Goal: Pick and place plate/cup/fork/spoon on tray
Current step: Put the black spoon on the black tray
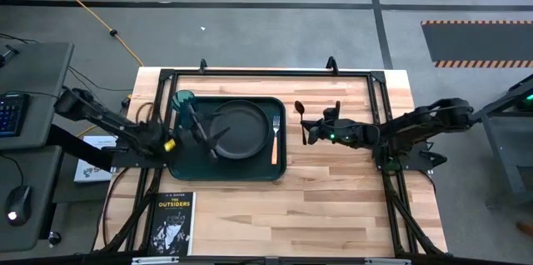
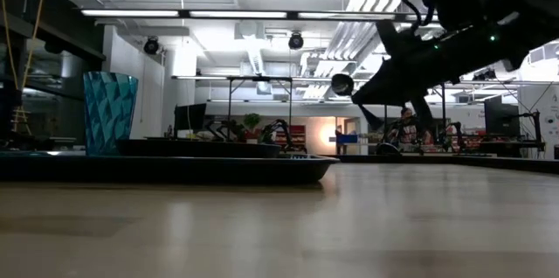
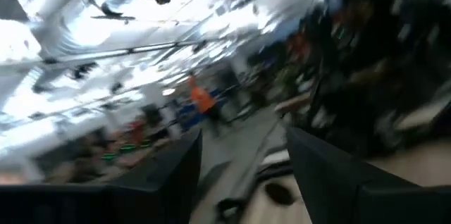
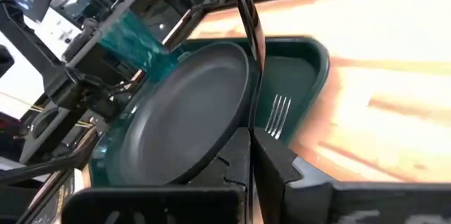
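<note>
The plate (image 1: pixel 241 127), cup (image 1: pixel 183 101) and fork (image 1: pixel 276 137) are sitting on the tray (image 1: pixel 185 165), and my right gripper (image 1: pixel 308 133) is clenching the spoon (image 1: pixel 301 117) beside it, carrying it clear of the table; my left gripper (image 1: pixel 212 137) is waiting released over the tray.

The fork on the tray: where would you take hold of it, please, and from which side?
Grip the fork by its tan handle, at the tray's near end, coming straight down. It lies flat, tines pointing to the far side, between the plate and the right rim, so fingers probably fit best either side of the handle's middle.
</note>
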Controlling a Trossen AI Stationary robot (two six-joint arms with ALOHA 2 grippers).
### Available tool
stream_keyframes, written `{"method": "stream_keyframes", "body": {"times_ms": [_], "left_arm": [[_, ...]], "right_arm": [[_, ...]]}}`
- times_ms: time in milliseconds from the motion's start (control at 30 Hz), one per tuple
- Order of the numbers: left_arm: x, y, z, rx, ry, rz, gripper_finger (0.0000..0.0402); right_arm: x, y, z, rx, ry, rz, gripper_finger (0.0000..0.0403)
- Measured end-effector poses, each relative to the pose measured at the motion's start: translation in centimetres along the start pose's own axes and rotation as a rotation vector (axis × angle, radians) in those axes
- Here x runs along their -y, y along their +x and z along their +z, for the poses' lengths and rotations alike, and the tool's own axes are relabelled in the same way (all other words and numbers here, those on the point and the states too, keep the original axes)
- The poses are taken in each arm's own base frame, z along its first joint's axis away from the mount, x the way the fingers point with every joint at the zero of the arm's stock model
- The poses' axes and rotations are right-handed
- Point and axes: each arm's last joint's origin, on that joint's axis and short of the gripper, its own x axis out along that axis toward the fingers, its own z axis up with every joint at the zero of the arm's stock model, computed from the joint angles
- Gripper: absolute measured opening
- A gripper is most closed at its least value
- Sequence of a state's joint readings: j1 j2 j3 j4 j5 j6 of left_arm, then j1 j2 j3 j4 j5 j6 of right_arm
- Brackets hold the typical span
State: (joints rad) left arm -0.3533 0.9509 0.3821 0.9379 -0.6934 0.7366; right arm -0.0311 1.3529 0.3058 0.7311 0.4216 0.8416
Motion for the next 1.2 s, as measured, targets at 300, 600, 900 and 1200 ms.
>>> {"method": "stream_keyframes", "body": {"times_ms": [300,600,900,1200], "left_arm": [[-2.4,-0.6,-1.9,0.002,-0.323,-0.025,0.0202],[-3.6,-1.4,-1.6,-0.105,-0.424,-0.259,0.0202],[-4.0,-2.0,-1.6,-0.168,-0.457,-0.320,0.0202],[-3.9,-2.0,-1.7,-0.173,-0.454,-0.341,0.0202]], "right_arm": [[-3.0,5.5,-1.9,-0.101,-0.040,0.028,0.0000],[-3.1,6.8,-2.2,-0.180,-0.052,0.077,0.0000],[-3.5,6.1,-2.0,-0.169,-0.046,0.104,0.0000],[-3.3,6.0,-2.5,-0.223,0.145,0.063,0.0000]]}}
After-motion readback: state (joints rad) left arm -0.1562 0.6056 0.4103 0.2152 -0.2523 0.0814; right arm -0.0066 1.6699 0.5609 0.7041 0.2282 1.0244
